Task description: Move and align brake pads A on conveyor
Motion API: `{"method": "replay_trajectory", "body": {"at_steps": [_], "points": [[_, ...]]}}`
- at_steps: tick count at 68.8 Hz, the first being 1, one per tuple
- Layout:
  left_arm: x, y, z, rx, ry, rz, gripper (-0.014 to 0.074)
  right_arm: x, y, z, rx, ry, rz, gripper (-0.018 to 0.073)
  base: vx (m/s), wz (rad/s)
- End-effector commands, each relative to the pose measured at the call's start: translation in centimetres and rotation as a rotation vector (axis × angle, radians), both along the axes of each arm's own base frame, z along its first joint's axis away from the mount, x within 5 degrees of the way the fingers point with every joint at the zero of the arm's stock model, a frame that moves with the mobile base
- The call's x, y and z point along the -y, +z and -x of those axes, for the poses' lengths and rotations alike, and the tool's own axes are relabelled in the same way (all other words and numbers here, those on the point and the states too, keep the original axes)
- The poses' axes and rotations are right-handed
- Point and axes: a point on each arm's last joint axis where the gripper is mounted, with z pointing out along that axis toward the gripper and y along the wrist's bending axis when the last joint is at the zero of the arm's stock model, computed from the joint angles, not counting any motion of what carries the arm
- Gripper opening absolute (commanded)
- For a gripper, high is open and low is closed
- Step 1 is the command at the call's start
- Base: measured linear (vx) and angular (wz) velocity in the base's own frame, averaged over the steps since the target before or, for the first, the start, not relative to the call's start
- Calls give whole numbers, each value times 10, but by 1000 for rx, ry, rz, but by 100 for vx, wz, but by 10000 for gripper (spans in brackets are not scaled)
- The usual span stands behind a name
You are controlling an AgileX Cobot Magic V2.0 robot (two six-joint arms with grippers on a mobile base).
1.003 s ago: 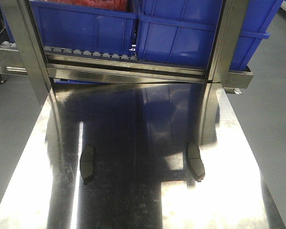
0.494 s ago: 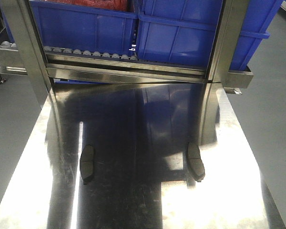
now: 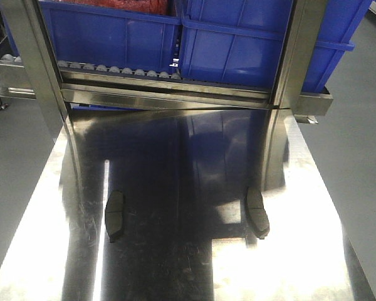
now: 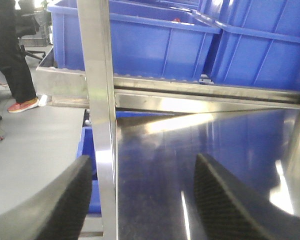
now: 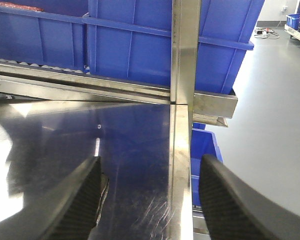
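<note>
Exterior front-facing; two curved dark-grey brake pads (image 3: 114, 214) (image 3: 257, 213); flat on mirror-shiny steel table (image 3: 175, 269)

The shiny bench (image 3: 182, 269) is wide open in the middle and near the front. The left pad (image 3: 114, 215) and the right pad (image 3: 257, 213) lie well apart. At the back, two steel posts (image 3: 34, 69) and big blue boxes (image 3: 232, 44) block the way.

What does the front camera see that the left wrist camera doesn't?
Only the front view shows the left brake pad and the right brake pad, lying apart on the steel table. Only the left wrist view shows the left gripper, open and empty, and a person standing off to the side. Both show the blue bins and that shiny table.
</note>
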Motion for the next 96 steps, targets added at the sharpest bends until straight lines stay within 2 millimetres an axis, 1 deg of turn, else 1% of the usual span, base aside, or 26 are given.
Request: {"method": "replay_trajectory", "body": {"at_steps": [1,9,16,21,24,27,32,37,46,57,66,71,75,76,81,94,96], "points": [[0,18,-1,120,-2,35,422,0,14,-1,86,1,0,424,0,0],[1,20,-2,126,-3,37,422,0,14,-1,86,1,0,424,0,0],[2,34,-11,96,-4,50,422,0,14,-1,86,1,0,424,0,0],[3,46,-25,14,-1,75,422,0,14,-1,86,1,0,424,0,0],[4,53,-36,-63,4,91,422,0,14,-1,86,1,0,424,0,0],[6,57,-49,-151,8,93,422,0,14,-1,86,1,0,424,0,0],[8,57,-73,-293,14,87,422,0,14,-1,86,1,0,424,0,0],[10,51,-95,-427,18,74,422,0,14,-1,86,1,0,424,0,0],[13,28,-134,-637,22,40,422,0,14,-1,86,1,0,424,0,0],[17,-5,-176,-823,20,6,422,0,14,-1,86,1,0,424,0,0],[21,-18,-204,-940,15,-7,422,0,15,-1,87,1,0,424,0,0],[31,-23,-217,-997,-30,-52,422,0,15,-1,87,1,0,424,0,0],[45,-27,-225,-1017,-70,-77,422,0,15,-1,87,1,0,424,0,0],[47,-26,-226,-1015,-74,-78,422,0,15,-1,87,1,0,424,0,0],[70,-30,-234,-1009,-108,-76,422,0,15,-1,87,1,0,424,0,0],[115,-41,-244,-1016,-158,-57,422,0,15,-1,87,1,0,424,0,0],[120,-43,-246,-1022,-161,-55,422,0,15,-1,87,1,0,424,0,0]]}}
